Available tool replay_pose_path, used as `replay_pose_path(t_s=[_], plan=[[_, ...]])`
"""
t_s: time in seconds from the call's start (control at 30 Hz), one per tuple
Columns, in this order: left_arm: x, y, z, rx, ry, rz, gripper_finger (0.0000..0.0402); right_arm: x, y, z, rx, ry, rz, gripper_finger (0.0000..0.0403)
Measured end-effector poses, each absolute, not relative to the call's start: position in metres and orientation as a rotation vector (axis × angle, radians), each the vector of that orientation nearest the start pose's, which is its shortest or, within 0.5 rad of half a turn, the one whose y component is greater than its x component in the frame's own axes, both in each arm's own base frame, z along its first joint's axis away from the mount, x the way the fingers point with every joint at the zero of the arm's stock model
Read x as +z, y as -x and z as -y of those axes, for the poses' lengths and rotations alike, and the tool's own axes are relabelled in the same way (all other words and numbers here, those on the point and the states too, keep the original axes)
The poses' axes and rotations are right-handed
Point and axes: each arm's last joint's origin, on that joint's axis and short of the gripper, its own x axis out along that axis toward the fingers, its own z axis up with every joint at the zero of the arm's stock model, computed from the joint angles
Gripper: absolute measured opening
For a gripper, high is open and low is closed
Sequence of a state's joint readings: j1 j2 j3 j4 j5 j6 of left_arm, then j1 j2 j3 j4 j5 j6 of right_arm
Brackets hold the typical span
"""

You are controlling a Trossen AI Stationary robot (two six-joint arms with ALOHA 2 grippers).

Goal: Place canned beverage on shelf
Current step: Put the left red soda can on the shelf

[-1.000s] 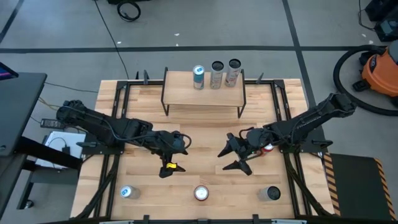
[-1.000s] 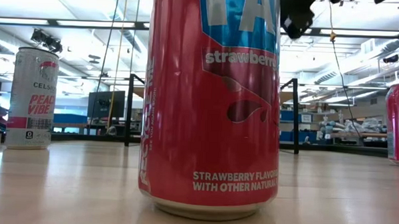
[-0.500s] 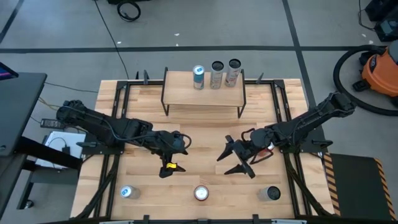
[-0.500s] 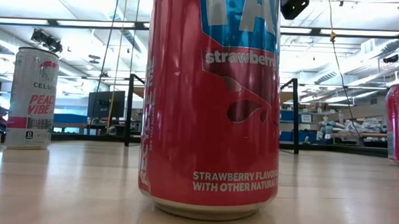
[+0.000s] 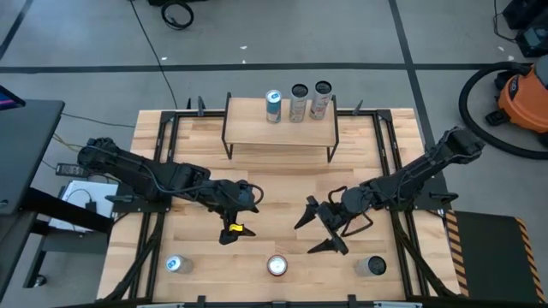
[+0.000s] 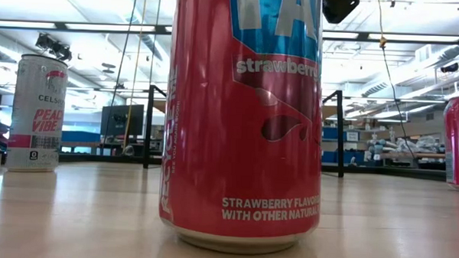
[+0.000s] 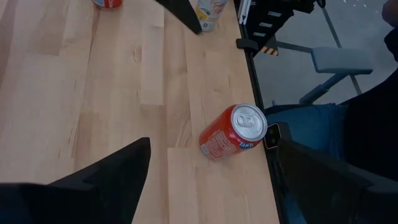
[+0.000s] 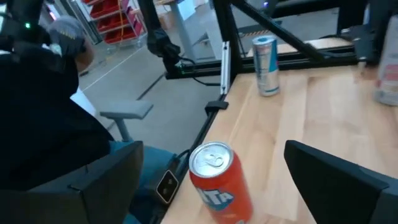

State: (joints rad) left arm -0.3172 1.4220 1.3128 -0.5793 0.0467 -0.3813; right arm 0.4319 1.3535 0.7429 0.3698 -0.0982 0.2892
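Red can (image 5: 277, 266) stands low-centre on the worktop; right end effector (image 5: 318, 225), spread wide, angles toward it, presumably to grasp; left end effector (image 5: 231, 224) waits, fingers parted.

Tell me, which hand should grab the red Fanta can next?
Probably the right hand. It is open, and the Fanta can stands close ahead, framed between its fingers. The left hand hangs a little farther off.

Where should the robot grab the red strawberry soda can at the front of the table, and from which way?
Grip the red strawberry can around its round side wall, about mid-height, coming in level from the shelf side. It stands upright with its flat top up, and open table lies on that side. The right gripper is open and nearest, so it probably fits best.
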Motion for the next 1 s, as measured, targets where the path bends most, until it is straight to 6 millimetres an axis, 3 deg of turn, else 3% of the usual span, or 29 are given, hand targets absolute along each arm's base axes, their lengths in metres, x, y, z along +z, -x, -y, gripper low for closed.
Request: replay_pose_path(t_s=[0.53,1.0], plan=[[0.336,-0.291,0.093,-0.201,0.273,-0.74,0.0353,0.201,-0.293,-0.14,0.486,-0.215,-0.315,0.0393],[0.336,-0.291,0.093,-0.204,0.268,-0.738,0.0353,0.175,-0.309,-0.148,0.49,-0.253,-0.266,0.0392]])
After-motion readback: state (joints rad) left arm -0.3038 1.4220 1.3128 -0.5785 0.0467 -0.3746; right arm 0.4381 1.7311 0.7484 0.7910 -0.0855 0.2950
